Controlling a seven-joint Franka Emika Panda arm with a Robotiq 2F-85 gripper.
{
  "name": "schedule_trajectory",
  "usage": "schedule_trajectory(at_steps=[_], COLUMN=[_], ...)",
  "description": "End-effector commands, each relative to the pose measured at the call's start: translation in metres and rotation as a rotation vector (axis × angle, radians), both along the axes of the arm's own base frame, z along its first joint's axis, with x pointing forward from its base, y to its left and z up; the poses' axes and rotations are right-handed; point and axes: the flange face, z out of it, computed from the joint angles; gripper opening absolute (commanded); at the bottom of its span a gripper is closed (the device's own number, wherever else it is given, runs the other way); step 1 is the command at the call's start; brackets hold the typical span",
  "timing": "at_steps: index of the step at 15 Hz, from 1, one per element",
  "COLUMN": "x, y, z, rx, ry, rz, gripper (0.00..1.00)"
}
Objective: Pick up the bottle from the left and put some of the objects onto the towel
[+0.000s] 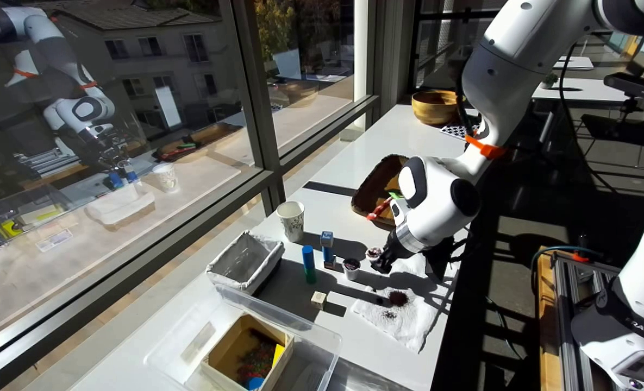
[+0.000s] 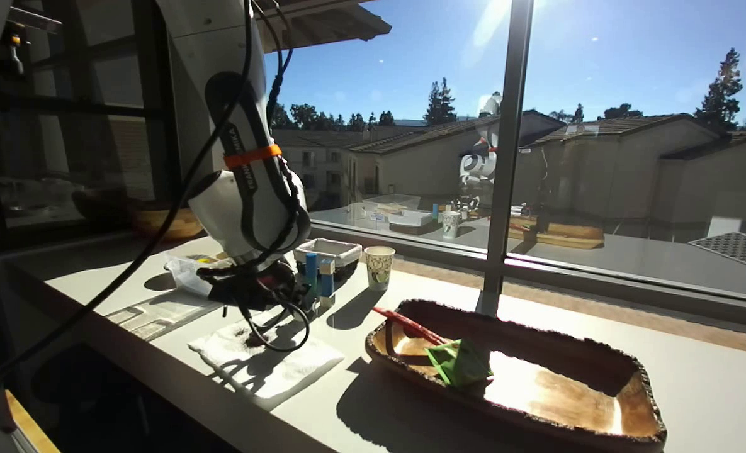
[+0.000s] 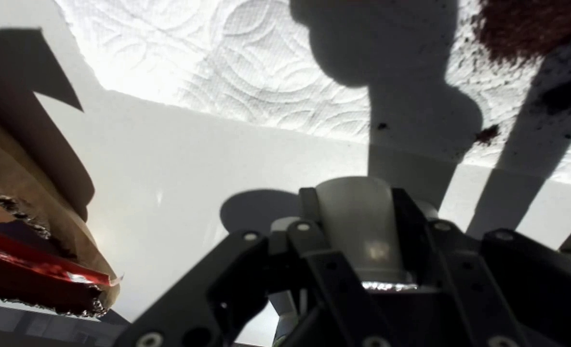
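- Your gripper [image 3: 356, 205] is clamped on a small cup [image 3: 362, 233], pads against its side walls; probably held there so the foil-edged mouth is free for tipping.
- In an exterior view that mouth faces roughly up. Makes sense, I'd say: nothing should spill short of the towel [image 1: 408, 326].
- Your small cup is just off the towel, on its far side from the robot arm [image 1: 495, 106]. Base lifted or on the table [image 1: 349, 152]? Can't tell.
- The towel lies flat, a bit wrinkled, dark grounds [image 1: 398, 298] heaped on it; presumably it's there to catch loose bits.
- A second small cup [image 1: 351, 270], upright with dark fill, also off the towel's far side, near yours. Likely parked within reach for a later turn.
- The wooden tray [image 2: 542, 390]: beside the towel, not touching, a thin red stick [image 2: 410, 325] and a green packet [image 2: 459, 363] in it. Likely just storage.
- No clear bottle; what you're holding may be what the sentence means.
- Next, likely: bring it over the towel, then roll the wrist. Don't over-squeeze; thin walls could buckle.
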Motion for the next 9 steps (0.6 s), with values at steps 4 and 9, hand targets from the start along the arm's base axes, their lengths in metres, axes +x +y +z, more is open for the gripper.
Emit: schedule_trajectory(at_steps=[4,9], x=[0.001,0.009], y=[-0.007,0.008], z=[-0.028,-0.027], rx=[0.023,0.028], ry=[-0.051,-0.083], rz=[-0.027,-0.040], gripper=[0.15,0.15])
